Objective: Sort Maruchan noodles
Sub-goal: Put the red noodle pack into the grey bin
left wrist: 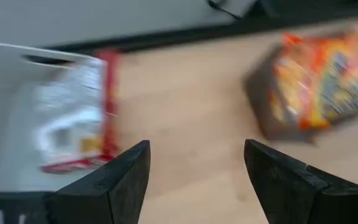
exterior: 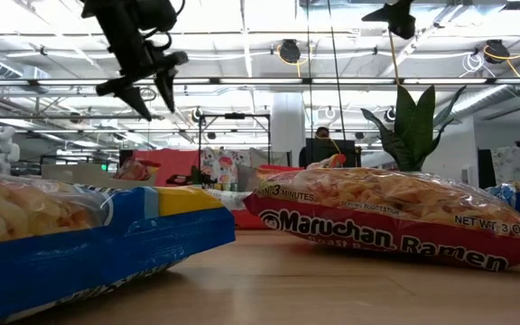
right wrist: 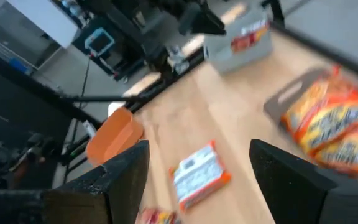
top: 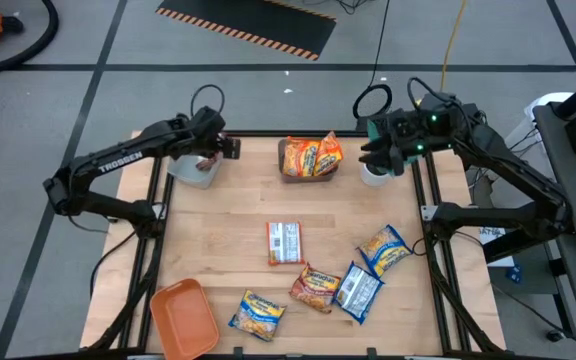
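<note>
My left gripper [top: 218,150] hangs open over the far left corner, above a pale bin [top: 194,170] in which a red-and-white noodle packet [left wrist: 73,118] lies. Nothing sits between its fingers [left wrist: 197,180]. My right gripper [top: 380,152] is open and empty at the far right, raised above the table [right wrist: 197,180]. Orange noodle packets [top: 311,156] fill a brown box at the far middle. Loose on the table lie a white-backed packet [top: 284,242], blue-and-yellow ones [top: 384,250] [top: 258,314], a red one [top: 315,287] and a blue one [top: 358,291].
An orange tray [top: 183,318] lies at the near left corner. A white pot [top: 373,174] with the green plant [exterior: 413,126] stands under my right gripper. Bare wood stretches between the bin, the brown box and the loose packets.
</note>
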Motion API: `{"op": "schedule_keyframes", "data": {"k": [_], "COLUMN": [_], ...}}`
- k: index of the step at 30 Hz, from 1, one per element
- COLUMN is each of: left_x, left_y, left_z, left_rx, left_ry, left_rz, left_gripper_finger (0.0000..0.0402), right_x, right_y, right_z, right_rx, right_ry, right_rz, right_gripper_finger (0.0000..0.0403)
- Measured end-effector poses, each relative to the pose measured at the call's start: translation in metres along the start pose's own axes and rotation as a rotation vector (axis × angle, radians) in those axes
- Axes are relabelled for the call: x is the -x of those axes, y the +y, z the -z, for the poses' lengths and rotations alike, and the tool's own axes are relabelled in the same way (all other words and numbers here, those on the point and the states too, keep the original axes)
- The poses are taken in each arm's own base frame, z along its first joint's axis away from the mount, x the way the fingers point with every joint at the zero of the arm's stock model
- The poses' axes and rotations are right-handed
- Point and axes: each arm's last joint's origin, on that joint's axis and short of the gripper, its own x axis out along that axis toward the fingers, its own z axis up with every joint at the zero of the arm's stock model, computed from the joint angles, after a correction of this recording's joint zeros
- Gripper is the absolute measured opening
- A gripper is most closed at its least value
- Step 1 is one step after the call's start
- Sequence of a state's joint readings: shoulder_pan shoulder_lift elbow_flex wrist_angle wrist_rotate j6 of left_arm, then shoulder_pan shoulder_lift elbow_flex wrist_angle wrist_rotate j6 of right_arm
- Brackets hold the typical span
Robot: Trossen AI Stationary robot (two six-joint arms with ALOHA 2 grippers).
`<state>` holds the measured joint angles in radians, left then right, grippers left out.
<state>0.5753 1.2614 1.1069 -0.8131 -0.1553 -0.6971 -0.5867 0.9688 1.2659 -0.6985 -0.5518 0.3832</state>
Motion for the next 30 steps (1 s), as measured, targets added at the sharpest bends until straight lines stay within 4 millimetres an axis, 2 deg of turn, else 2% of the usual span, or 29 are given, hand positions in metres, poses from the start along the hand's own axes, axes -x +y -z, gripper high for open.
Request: {"op": "schedule_keyframes", "data": {"k": [6, 14, 22, 30], "left_x": [0.005, 0.019, 0.037, 0.047], "left_y": [-0.021, -0.057, -0.085, -0.091], "left_z": [0.019, 0.055, 0.087, 0.109], "left_rx": [-0.083, -0.192, -0.282, -0.394], "left_ry": [0.147, 0.306, 0.329, 0.399], "left_rz": [0.182, 0.404, 0.543, 0.583], "left_gripper_finger": [0.0262, 0.0262, 0.0262, 0.0262], "right_x": [0.002, -0.007, -0.033, -0.063], "right_y": [0.007, 0.018, 0.026, 0.049], "right_z": [0.017, 0.023, 0.031, 0.052], "right_rx": [-0.103, -0.191, -0.236, -0.21], "right_ry": [0.096, 0.098, 0.18, 0.344], "right_rz": [0.068, 0.121, 0.168, 0.122], "right_gripper_finger": [0.027, 0.027, 0.027, 0.0269]}}
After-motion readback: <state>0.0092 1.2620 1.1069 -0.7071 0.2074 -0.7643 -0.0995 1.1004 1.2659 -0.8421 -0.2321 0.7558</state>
